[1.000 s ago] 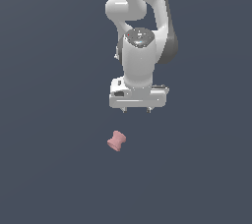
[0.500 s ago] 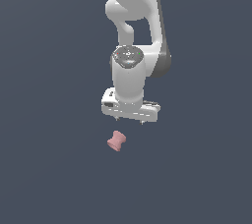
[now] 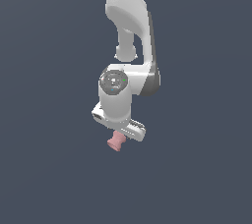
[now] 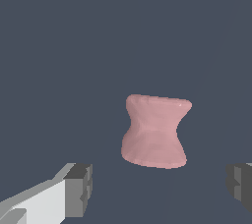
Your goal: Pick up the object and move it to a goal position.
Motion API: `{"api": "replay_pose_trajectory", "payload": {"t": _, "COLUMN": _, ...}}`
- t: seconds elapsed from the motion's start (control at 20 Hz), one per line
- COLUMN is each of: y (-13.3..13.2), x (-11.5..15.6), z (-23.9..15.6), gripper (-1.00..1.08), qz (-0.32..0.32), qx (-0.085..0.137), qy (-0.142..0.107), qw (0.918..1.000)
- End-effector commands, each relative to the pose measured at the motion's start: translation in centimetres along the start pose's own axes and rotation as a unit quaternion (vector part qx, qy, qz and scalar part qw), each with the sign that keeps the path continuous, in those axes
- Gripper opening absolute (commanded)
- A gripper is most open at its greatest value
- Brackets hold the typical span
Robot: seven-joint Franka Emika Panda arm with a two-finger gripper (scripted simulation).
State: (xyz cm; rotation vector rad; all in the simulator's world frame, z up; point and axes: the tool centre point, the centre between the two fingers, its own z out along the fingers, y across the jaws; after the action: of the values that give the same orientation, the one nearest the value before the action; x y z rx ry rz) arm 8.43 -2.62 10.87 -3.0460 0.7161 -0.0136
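The object, a small pink spool (image 3: 116,142) with a narrow waist, lies on the dark grey floor directly beneath the white hand of the arm. The hand hides its upper end in the exterior view. In the wrist view the pink spool (image 4: 155,130) sits between and ahead of two grey fingertips (image 4: 79,189), one on each side, with wide gaps between each pad and the piece. My gripper (image 4: 160,188) is open and touches nothing. Its fingers are hidden behind the hand in the exterior view.
The dark grey floor (image 3: 49,169) spreads out flat on every side. The white arm (image 3: 129,31) rises from the hand toward the upper edge of the exterior view.
The arm has swung toward the exterior view's left and come down. The hand, which hung above and to the right of the spool, now sits right over it.
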Motion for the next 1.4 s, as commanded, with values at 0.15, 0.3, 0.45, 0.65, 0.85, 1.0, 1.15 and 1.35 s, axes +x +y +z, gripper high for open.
{"api": "replay_pose_trajectory", "payload": {"t": 0.15, "y": 0.7, "x": 1.2, "z": 1.3, "gripper": 1.0, "qz": 0.038, "qx": -0.006, "qy": -0.002, "qw": 0.9992}}
{"api": "replay_pose_trajectory", "payload": {"t": 0.3, "y": 0.9, "x": 1.5, "z": 1.7, "gripper": 1.0, "qz": 0.047, "qx": -0.007, "qy": -0.002, "qw": 0.9989}}
{"api": "replay_pose_trajectory", "payload": {"t": 0.45, "y": 0.9, "x": 1.5, "z": 1.7, "gripper": 1.0, "qz": 0.046, "qx": -0.007, "qy": -0.003, "qw": 0.9989}}
{"api": "replay_pose_trajectory", "payload": {"t": 0.65, "y": 1.0, "x": 1.5, "z": 2.4, "gripper": 1.0, "qz": 0.047, "qx": -0.007, "qy": -0.003, "qw": 0.9989}}
{"api": "replay_pose_trajectory", "payload": {"t": 0.85, "y": 1.0, "x": 1.4, "z": 4.4, "gripper": 1.0, "qz": 0.048, "qx": -0.007, "qy": -0.003, "qw": 0.9988}}
{"api": "replay_pose_trajectory", "payload": {"t": 1.0, "y": 1.1, "x": 1.4, "z": 6.0, "gripper": 1.0, "qz": 0.049, "qx": -0.007, "qy": -0.003, "qw": 0.9988}}
{"api": "replay_pose_trajectory", "payload": {"t": 1.15, "y": 1.1, "x": 1.4, "z": 6.8, "gripper": 1.0, "qz": 0.049, "qx": -0.007, "qy": -0.002, "qw": 0.9988}}
{"api": "replay_pose_trajectory", "payload": {"t": 1.35, "y": 1.1, "x": 1.5, "z": 6.7, "gripper": 1.0, "qz": 0.049, "qx": -0.007, "qy": -0.002, "qw": 0.9988}}
